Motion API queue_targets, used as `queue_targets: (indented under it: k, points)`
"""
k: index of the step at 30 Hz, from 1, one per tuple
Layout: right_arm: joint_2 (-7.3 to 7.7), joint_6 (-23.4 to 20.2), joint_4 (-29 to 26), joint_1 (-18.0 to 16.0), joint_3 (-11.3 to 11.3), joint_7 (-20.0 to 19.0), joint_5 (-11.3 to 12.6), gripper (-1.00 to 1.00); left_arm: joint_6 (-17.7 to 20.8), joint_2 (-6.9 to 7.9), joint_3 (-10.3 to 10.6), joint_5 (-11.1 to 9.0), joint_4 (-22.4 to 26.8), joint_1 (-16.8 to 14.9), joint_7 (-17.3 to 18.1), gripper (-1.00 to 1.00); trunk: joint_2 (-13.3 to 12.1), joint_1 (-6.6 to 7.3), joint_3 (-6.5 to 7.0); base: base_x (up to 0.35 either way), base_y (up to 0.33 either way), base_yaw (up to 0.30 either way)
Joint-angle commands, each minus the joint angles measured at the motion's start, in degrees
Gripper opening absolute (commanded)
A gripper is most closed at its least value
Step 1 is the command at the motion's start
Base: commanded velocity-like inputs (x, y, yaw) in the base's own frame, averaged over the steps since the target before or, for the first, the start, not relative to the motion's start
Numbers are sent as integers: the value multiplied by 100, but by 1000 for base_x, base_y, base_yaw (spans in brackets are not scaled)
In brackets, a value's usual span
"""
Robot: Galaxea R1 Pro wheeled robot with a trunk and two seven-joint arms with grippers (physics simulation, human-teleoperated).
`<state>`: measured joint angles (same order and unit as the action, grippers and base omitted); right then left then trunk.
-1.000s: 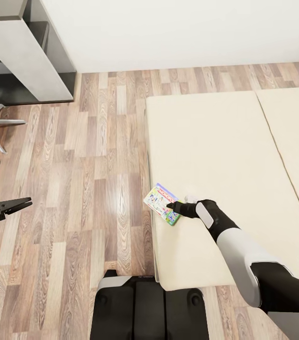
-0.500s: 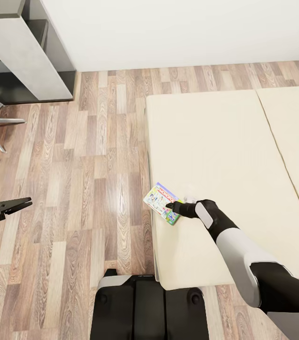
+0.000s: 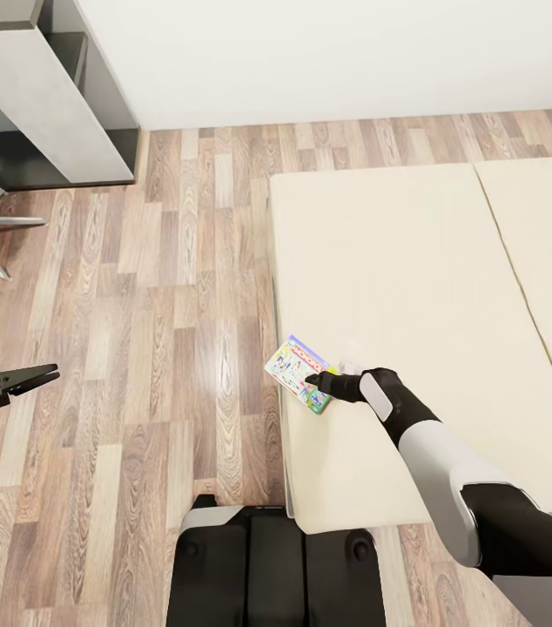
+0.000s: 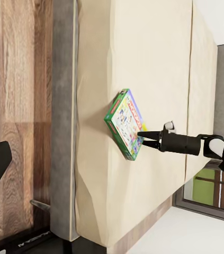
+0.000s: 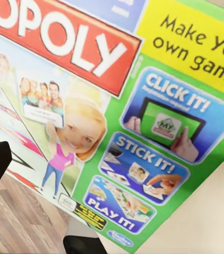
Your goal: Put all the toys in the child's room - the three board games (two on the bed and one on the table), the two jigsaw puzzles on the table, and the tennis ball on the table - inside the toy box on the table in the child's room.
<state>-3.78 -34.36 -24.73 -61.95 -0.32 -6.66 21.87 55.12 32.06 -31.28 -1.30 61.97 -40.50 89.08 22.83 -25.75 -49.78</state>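
Nearest the robot, its dark base sits against the near left corner of the long beige mattress bed (image 3: 415,287), and the right end effector (image 3: 319,380) reaches from the right onto the flat, colourful green-edged Monopoly board game box (image 3: 300,374). That box lies on the bed's left edge, one corner jutting slightly over the wood-plank floor (image 3: 163,348). In the left wrist view the two fingers look open over the box's lid near its edge, and contact is hard to confirm; the right wrist view has the lid artwork right in front of the lens. The left end effector (image 3: 43,376) hangs over the floor on the left, fingers slightly apart and carrying nothing. As a judgement, the task is at an early stage: this game is not yet lifted, and no toy box is in sight here. Open floor on the left gives room to back away and turn. Farther off, the light-grey shelving unit with dark shelves (image 3: 41,96) stands at the far left against the white wall.
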Motion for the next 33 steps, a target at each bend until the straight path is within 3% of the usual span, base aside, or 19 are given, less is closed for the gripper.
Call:
queue_targets:
  k: [1, 33]
  points:
    - [0, -25, -5, -1, -4, -10, -7, 100, 61, 1, -1, 7, 0, -2, 25, 100, 9, -3, -8, 0, 0, 0]
    - [-82, -68, -27, -1, -12, -28, -5, 100, 61, 2, -1, 14, 0, -2, 30, 100, 9, -3, -16, 0, 0, 0]
